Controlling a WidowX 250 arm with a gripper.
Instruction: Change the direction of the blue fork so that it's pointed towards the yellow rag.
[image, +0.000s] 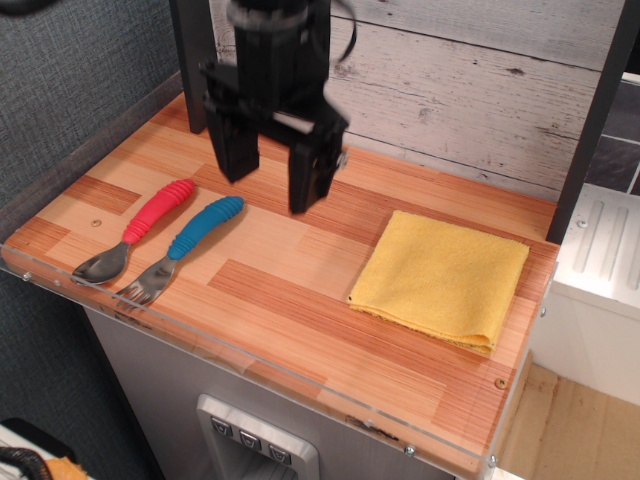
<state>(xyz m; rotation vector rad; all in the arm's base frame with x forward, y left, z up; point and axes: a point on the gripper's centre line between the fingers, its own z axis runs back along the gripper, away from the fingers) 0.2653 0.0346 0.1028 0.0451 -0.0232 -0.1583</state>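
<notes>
While my gripper (270, 180) is hanging spread to the right of the blue fork (182, 250), I'm lining up; descending onto its handle is coming next.

Red-handled spoon (140, 229) on wooden table (300, 290)

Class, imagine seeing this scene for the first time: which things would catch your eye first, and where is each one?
The black gripper hangs open above the back left of the wooden table. The yellow rag lies folded on the right side. At the front left, the blue fork and a red-handled spoon lie side by side, their metal ends toward the front edge.
</notes>
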